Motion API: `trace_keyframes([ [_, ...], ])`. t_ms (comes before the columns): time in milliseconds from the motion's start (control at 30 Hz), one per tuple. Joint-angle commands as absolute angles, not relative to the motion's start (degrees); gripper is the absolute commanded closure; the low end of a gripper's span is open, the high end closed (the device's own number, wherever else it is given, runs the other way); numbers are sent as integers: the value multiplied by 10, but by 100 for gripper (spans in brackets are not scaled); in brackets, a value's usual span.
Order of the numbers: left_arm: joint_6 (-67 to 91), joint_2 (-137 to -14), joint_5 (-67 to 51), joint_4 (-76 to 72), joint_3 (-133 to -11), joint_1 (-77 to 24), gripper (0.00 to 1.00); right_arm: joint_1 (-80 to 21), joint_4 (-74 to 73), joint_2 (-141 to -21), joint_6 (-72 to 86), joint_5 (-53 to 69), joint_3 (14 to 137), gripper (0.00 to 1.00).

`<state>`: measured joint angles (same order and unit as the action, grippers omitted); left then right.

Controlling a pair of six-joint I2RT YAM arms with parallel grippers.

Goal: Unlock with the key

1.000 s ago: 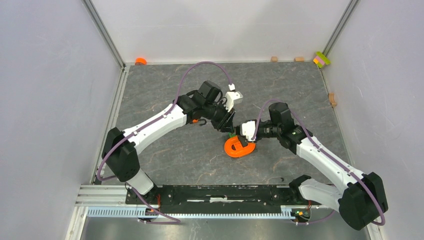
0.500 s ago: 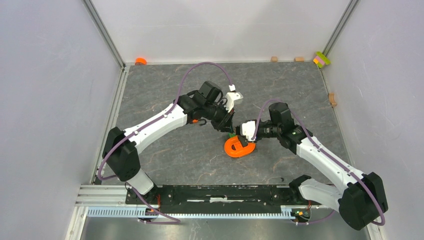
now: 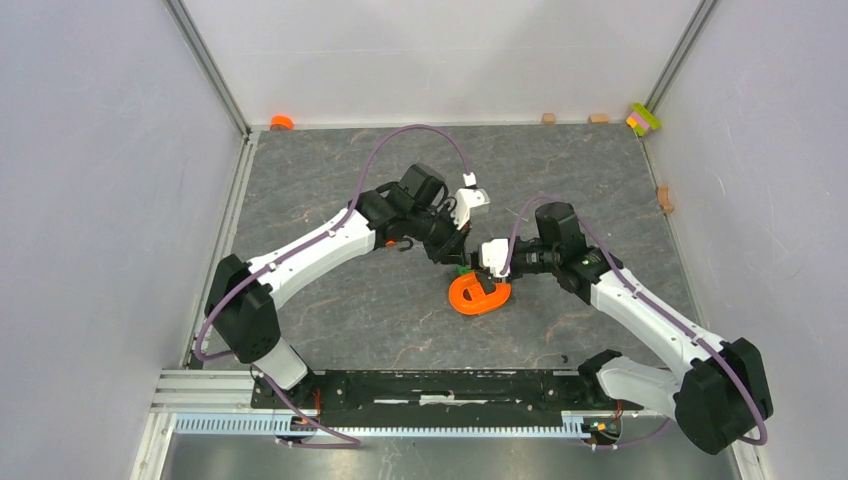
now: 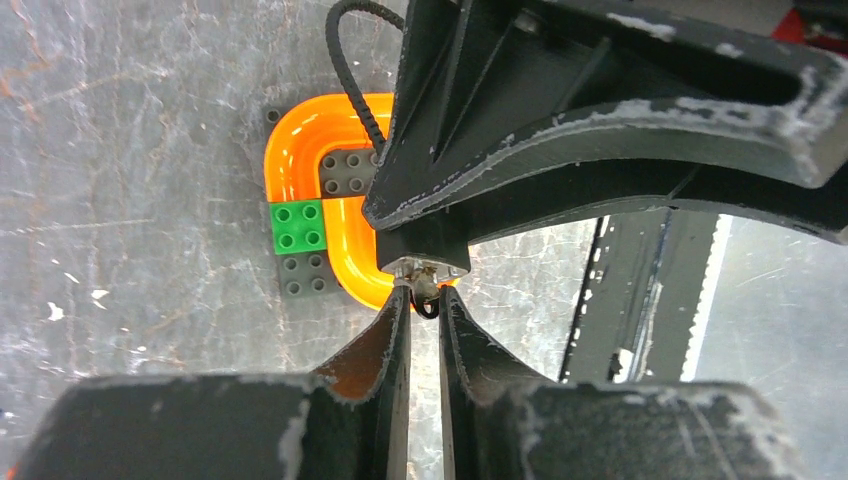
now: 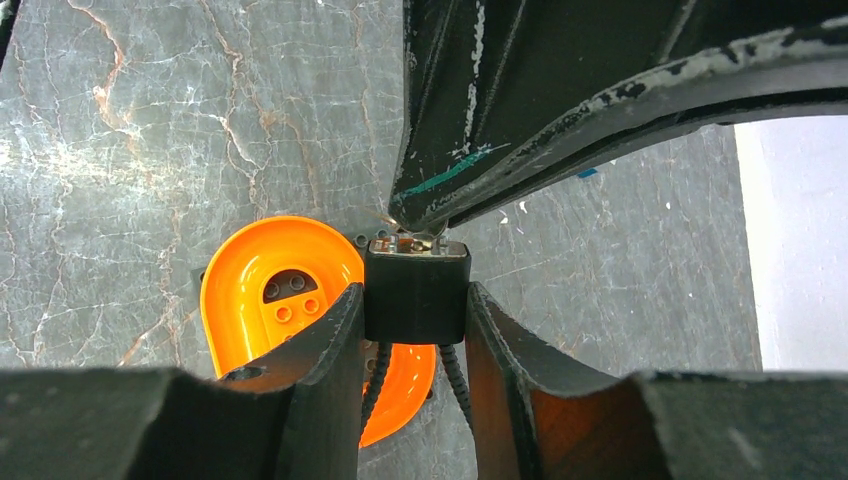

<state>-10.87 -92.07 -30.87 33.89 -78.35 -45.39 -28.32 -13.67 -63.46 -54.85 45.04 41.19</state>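
My right gripper is shut on the small black lock, and its thin black cable hangs below. My left gripper is shut on the tiny black-headed key. The key's short blade meets the lock's silvery face. Both grippers meet in the top view, left and right, just above the orange ring-shaped piece. The ring lies on the table on grey and green bricks. The blade is hidden in the right wrist view.
A small orange padlock with a black shackle lies beside the left forearm. An orange piece sits in the far left corner. Small wooden blocks and a coloured block line the back and right edges.
The left wrist has turned a little at the lock, its cable swinging right. The right gripper has barely moved with the lock. The left gripper has closed further; the right grip is unchanged.
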Motion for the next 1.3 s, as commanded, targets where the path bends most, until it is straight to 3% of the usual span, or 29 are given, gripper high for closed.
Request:
trace_keyframes([
  [0, -208, -884, -296, 298, -768, -462, 98, -280, -125, -637, -539, 475, 444, 100],
  [567, -412, -820, -305, 215, -652, -466, 98, -260, -132, -658, -508, 511, 459, 100],
  [1267, -460, -796, -274, 118, -569, -490, 98, -219, -59, -706, -388, 605, 448, 100],
])
